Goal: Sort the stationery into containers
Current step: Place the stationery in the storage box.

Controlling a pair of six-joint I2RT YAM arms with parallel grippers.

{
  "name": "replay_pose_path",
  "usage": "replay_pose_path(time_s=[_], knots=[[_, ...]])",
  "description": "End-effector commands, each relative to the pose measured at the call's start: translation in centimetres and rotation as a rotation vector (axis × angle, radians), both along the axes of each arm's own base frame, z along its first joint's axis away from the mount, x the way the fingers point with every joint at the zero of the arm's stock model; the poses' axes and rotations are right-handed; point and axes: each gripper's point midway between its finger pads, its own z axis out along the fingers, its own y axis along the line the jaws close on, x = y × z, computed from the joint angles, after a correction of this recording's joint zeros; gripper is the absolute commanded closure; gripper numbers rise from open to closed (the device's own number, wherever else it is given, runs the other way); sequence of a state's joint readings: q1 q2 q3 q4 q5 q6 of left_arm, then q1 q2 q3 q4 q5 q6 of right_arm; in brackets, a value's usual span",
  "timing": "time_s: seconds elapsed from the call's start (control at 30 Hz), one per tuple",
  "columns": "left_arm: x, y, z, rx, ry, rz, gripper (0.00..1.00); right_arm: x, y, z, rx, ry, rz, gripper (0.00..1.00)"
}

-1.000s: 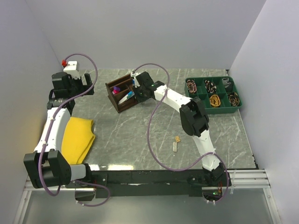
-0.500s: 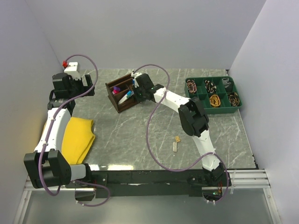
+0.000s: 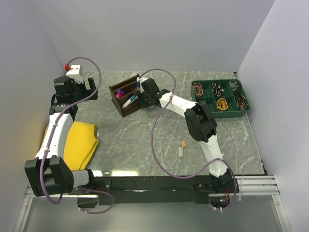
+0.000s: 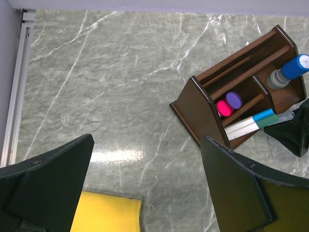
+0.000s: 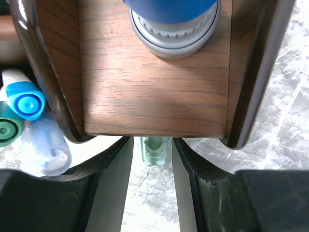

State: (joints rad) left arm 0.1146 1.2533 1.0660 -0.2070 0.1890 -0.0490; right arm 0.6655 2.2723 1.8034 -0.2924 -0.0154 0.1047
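A yellow cloth (image 3: 79,142) lies at the marble table's (image 3: 145,140) left, a green divided tray (image 3: 222,114) right.

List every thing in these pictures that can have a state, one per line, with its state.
Left gripper, open, empty.
Right gripper, partly open, before the pale-green piece at the organiser's edge.
Organiser, upright, partly filled.
Pink marker and purple marker, standing together in one compartment.
Blue-capped marker and green-capped marker, capped, in the outer compartment.
Blue-capped cylinder, standing in an end compartment.
Tan piece and white piece, loose on the table.
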Motion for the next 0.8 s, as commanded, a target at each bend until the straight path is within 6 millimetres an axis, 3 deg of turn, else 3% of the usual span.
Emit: replay_pose_path(time_s=[0.0,0.2,0.37,0.5,0.53,0.6,0.77], knots=[[0.0,-0.3,2.1,-0.018,-0.073,-0.011,0.01,0.2,1.0,5.4,0.074,-0.095,-0.003,0.54],[-0.1,-0.3,2.3,-0.019,-0.08,-0.012,0.01,-0.4,0.6,6.3,0.073,-0.099,0.001,0.53],[0.0,-0.3,2.4,-0.02,-0.089,-0.01,0.0,-1.3,-0.3,5.7,0.057,-0.081,0.001,0.53],[0.0,-0.1,2.5,-0.016,-0.09,-0.005,0.01,-2.2,-0.9,4.8,0.04,-0.059,0.001,0.67],[-0.1,-0.1,2.5,-0.016,-0.09,-0.003,0.0,-2.4,-1.0,4.6,0.038,-0.056,0.002,0.84],[-0.1,-0.1,2.5,-0.015,-0.092,-0.002,0.0,-2.7,-1.0,4.2,0.039,-0.042,0.014,1.0],[-0.2,0.1,2.4,-0.015,-0.089,0.003,0.01,-2.9,-0.7,2.9,0.031,-0.015,0.029,1.0]])
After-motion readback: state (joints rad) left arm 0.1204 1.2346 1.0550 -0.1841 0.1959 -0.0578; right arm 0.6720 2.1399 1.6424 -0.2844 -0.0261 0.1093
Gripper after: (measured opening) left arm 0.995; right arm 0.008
